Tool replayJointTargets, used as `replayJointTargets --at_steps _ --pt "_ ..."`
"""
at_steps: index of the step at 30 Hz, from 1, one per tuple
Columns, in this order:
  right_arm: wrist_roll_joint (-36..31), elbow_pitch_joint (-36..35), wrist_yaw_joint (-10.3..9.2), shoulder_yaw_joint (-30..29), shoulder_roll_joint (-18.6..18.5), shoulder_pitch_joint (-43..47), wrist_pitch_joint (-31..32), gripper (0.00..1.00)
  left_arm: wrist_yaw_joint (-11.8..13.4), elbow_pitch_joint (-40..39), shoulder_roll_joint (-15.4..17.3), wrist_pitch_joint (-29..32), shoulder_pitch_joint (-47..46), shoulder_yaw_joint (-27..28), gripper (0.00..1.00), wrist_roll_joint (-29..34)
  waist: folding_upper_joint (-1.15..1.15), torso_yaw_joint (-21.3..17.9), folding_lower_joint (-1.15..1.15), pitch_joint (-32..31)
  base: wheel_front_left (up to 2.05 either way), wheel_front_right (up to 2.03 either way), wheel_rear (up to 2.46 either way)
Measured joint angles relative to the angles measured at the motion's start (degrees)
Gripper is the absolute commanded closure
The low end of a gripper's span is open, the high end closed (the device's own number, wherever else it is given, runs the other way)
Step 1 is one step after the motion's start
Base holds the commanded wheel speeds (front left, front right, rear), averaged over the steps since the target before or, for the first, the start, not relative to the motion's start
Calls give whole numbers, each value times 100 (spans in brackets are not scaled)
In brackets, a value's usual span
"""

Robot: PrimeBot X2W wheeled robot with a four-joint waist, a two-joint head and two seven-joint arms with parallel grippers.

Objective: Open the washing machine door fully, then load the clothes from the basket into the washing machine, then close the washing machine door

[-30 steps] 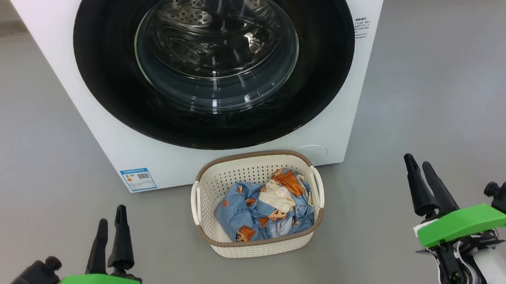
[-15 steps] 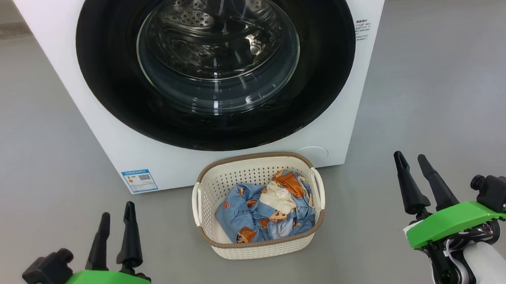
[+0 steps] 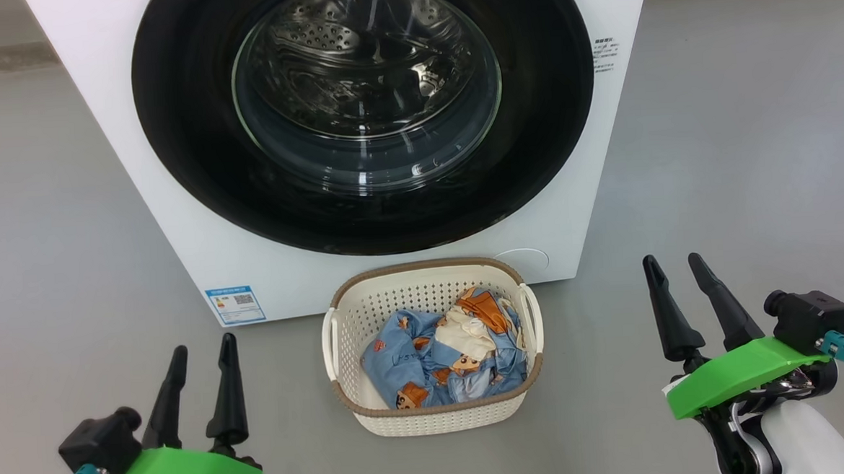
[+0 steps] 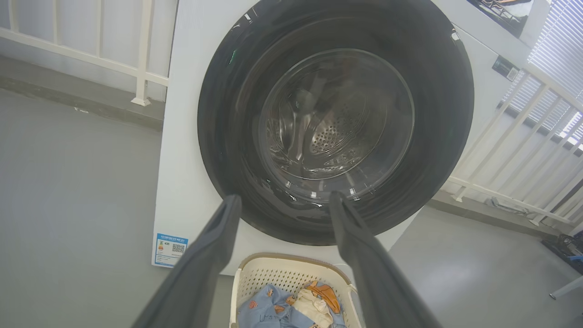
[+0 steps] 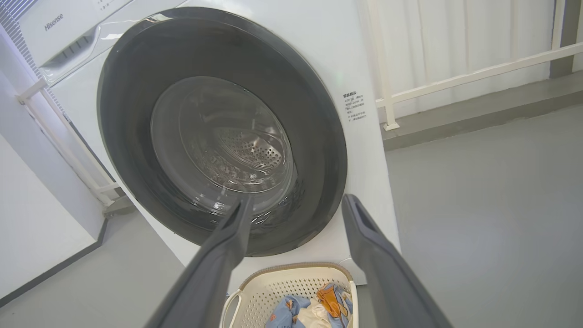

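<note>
Shut door point(image 3: 185, 134) blocks drum point(image 3: 356, 74); basket point(image 3: 439, 418) clear.

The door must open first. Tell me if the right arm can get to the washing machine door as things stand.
Probably yes. The right gripper hangs open above the floor, right of the basket, and nothing stands between it and the shut washing machine door.
</note>
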Motion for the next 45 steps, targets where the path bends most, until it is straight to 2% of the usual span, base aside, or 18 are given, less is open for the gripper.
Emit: replayJointTargets --at_steps 9,45 --pt "-509 99 0 154 -79 -206 -163 0 -8 44 0 -160 -112 -52 0 500 0 -3 0 -19 0 0 0" --pt "-519 242 1 38 -68 -209 -168 0 -8 76 -1 -188 -122 -8 0 515 0 -9 0 9 0 0 0"
